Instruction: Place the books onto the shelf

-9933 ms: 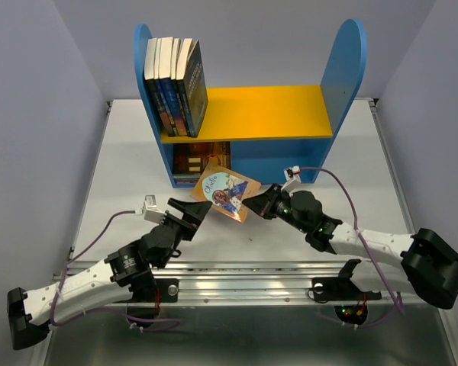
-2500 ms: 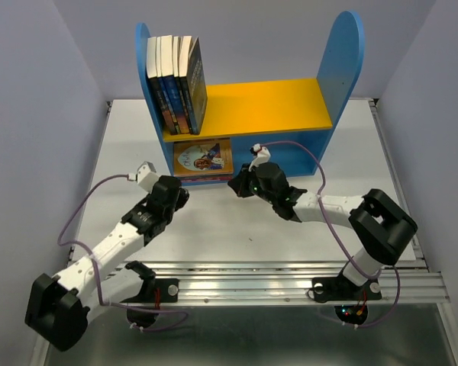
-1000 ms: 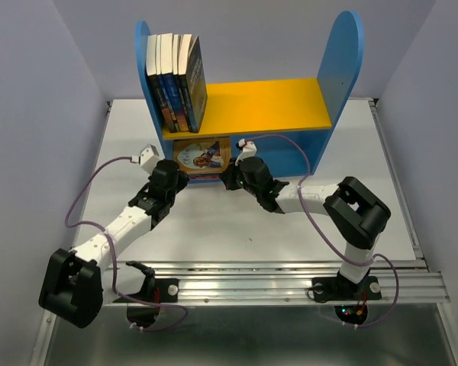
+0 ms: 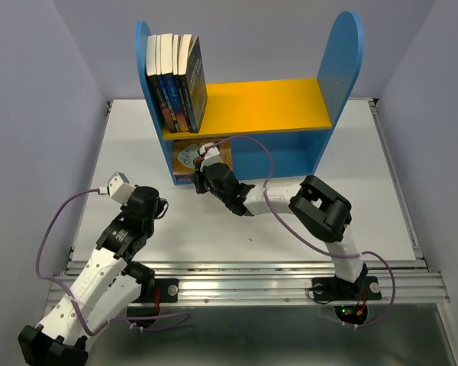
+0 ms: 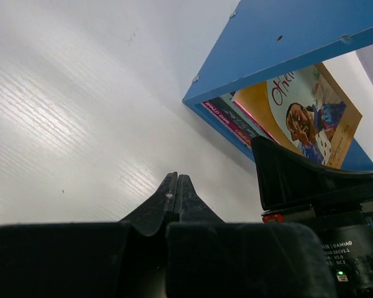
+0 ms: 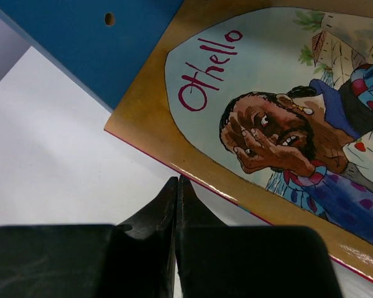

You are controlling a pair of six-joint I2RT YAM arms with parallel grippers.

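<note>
The shelf (image 4: 342, 61) is seen standing at the far side of the white table (image 4: 382, 191), its two round-topped blue side panels joined by a yellow upper board (image 4: 267, 107). On that board, against the left panel, a row of books (image 4: 175, 84) is stood upright, the outermost one leaning slightly. In the blue lower compartment, at its left end, a tan book titled "Othello" (image 6: 280, 124) is laid flat on top of other books (image 5: 227, 115), of which only the spines are shown. The right gripper (image 6: 177, 186) is closed completely and nothing is held in it; its tips are placed just at the near edge of the Othello cover, though contact cannot be told. The left gripper (image 5: 176, 186) is likewise closed on nothing and is held well above bare table, apart from the shelf's left corner.
</note>
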